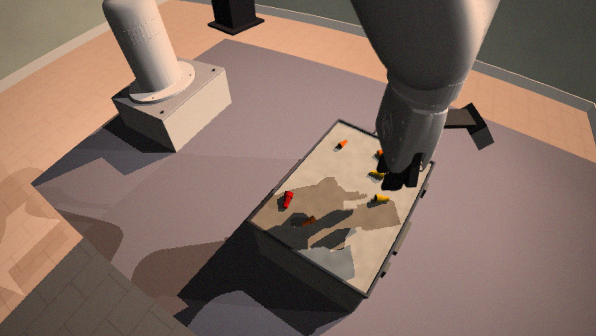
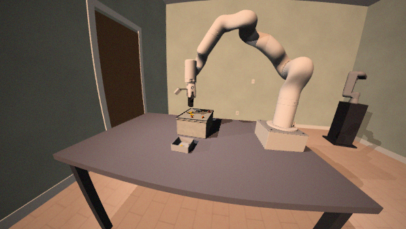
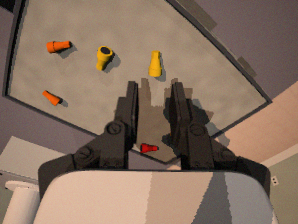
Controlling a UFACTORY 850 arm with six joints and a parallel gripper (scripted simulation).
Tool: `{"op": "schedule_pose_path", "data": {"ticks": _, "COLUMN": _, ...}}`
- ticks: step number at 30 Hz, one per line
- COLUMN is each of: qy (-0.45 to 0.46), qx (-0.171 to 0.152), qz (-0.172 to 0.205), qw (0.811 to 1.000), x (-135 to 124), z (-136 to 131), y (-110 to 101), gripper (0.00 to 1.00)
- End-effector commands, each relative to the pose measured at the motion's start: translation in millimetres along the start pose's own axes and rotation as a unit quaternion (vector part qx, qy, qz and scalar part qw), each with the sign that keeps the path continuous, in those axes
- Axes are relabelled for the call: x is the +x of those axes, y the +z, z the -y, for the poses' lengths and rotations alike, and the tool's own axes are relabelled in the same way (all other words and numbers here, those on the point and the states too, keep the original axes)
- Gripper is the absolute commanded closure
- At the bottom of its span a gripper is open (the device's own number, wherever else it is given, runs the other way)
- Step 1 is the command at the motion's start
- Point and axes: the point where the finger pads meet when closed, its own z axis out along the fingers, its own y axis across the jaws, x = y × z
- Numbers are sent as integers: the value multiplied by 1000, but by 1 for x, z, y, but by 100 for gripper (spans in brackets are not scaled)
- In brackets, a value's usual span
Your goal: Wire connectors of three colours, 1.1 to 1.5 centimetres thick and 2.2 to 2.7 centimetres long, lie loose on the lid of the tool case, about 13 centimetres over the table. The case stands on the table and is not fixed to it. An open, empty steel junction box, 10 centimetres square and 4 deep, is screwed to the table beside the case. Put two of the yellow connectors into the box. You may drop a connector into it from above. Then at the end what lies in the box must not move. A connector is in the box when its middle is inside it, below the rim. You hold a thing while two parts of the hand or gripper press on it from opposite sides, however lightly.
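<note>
The tool case (image 1: 340, 205) stands on the table with loose connectors on its lid. Two yellow connectors lie near the lid's right edge, one (image 1: 381, 199) clear of the arm and one (image 1: 376, 174) right beside the fingers. In the wrist view they show as a cone (image 3: 154, 64) just ahead of the fingertips and a second one (image 3: 104, 56) to its left. My gripper (image 3: 154, 95) (image 2: 191, 101) hovers a little above the lid, fingers partly apart with nothing between them. The steel box (image 2: 183, 144) in front of the case holds one yellow connector (image 2: 181, 145).
Orange connectors (image 1: 342, 144) (image 1: 308, 220) and a red one (image 1: 288, 199) also lie on the lid. In the wrist view two orange ones (image 3: 59, 46) (image 3: 52, 98) lie at the left. The arm's base (image 1: 170, 107) stands beside the case. My arm hides the box in the top view.
</note>
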Motion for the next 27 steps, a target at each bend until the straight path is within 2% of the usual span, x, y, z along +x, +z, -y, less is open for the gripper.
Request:
{"op": "schedule_pose_path", "data": {"ticks": 1, "qy": 0, "qx": 0, "qz": -1, "qw": 1000, "x": 1, "z": -1, "y": 14, "gripper": 71}}
{"op": "schedule_pose_path", "data": {"ticks": 5, "qy": 0, "qx": 0, "qz": -1, "qw": 1000, "x": 1, "z": -2, "y": 38, "gripper": 71}}
{"op": "schedule_pose_path", "data": {"ticks": 27, "qy": 0, "qx": 0, "qz": -1, "qw": 1000, "x": 2, "z": -2, "y": 38, "gripper": 71}}
